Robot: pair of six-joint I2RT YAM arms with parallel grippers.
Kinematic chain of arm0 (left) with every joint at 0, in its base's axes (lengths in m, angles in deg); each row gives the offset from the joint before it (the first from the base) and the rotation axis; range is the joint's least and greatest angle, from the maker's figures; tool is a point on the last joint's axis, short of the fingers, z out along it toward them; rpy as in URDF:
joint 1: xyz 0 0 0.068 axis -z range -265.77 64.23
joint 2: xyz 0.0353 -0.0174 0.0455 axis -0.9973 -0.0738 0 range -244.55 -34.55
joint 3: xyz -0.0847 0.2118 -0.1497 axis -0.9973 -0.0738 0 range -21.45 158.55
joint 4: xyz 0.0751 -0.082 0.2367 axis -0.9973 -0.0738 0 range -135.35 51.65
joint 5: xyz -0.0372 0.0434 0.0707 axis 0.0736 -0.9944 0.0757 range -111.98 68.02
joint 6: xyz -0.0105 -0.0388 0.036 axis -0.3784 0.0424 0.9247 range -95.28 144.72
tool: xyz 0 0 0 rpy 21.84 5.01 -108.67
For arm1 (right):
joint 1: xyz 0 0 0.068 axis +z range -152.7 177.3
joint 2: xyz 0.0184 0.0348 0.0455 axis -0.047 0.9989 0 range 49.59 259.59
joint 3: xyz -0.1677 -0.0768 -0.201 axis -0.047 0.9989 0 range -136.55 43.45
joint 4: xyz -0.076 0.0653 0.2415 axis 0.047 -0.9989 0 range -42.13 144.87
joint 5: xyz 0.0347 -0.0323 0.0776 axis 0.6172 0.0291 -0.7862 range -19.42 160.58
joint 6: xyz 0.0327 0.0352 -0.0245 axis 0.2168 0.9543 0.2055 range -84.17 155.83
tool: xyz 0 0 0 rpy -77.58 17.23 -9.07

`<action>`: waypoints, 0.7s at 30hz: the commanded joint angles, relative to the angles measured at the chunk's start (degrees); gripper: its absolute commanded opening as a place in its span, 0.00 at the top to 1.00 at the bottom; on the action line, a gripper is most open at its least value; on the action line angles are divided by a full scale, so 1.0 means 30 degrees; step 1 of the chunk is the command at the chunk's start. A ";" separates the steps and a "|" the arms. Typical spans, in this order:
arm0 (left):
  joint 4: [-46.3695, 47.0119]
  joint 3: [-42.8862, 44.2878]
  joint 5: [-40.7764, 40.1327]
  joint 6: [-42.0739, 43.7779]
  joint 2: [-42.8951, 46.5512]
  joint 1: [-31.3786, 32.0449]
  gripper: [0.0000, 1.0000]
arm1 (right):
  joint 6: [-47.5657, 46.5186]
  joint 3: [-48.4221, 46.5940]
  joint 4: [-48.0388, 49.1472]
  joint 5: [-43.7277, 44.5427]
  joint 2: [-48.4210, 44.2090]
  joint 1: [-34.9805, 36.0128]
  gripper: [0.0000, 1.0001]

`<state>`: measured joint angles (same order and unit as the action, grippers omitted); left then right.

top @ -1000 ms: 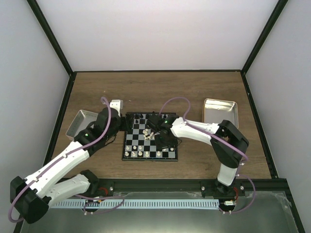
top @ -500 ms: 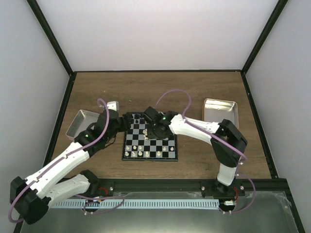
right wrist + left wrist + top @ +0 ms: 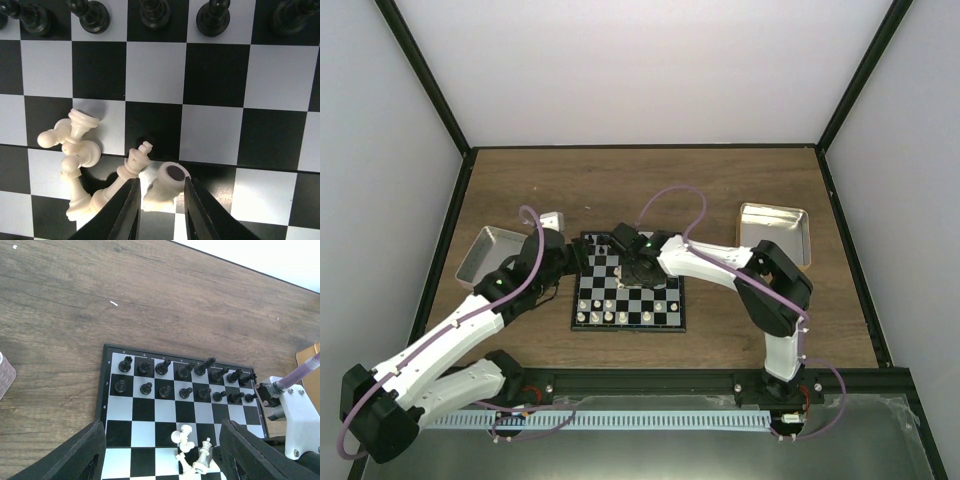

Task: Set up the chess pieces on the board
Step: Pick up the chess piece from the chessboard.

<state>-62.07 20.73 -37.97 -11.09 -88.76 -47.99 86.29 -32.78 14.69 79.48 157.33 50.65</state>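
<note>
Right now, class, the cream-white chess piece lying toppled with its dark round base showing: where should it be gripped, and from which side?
Best grip the toppled cream-white piece across its body behind the flared base, straight down from above. It is tilted, base up, so only its flanks are free. The right end effector straddles it; the crowned white piece crowds one flank.

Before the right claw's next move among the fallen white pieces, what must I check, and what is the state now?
1. The fallen white piece lies between the fingers of the right claw: ok.
2. Grip on it is firm: cannot tell.
3. The other toppled white pieces are clear of that claw: not ok, one lies beside a finger.
4. The black pieces stand upright in their rows: ok.
5. The left claw is open and empty: ok.
</note>
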 commanded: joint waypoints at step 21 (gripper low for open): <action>0.0490 -0.0514 0.0774 -0.0529 0.0360 -0.0105 0.36 | 0.0393 0.0380 0.1111 0.0913 0.0976 -0.0261 0.82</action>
<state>-61.96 20.33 -37.27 -11.51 -88.65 -48.03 86.33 -32.51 16.33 81.71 159.91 50.49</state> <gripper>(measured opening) 0.642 0.223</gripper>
